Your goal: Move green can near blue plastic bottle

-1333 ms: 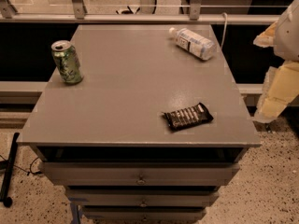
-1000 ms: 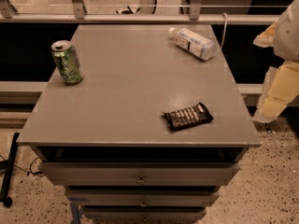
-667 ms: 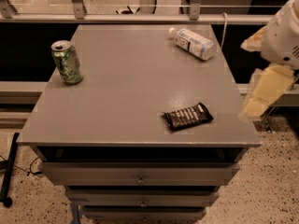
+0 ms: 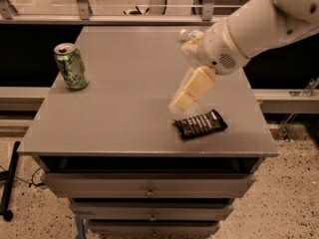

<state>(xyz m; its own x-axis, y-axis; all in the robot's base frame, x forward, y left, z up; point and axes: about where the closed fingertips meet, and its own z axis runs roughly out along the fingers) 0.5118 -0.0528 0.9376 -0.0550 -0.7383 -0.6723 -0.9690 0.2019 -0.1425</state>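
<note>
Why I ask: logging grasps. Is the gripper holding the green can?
No, the green can stands at the left of the table, while the gripper hangs right of middle, near the wrapper.

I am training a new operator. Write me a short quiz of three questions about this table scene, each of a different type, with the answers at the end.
1. True or false: the green can stands upright near the left edge of the table.
2. Choose one. The gripper is nearest to: A, the green can; B, the dark snack wrapper; C, the drawer handles.
3. Short answer: which thing at the far edge does the arm partly hide?

Key
1. True.
2. B. The gripper is over the table, right of the middle, just behind the wrapper.
3. The blue plastic bottle; little more than its white-capped end shows.
</note>
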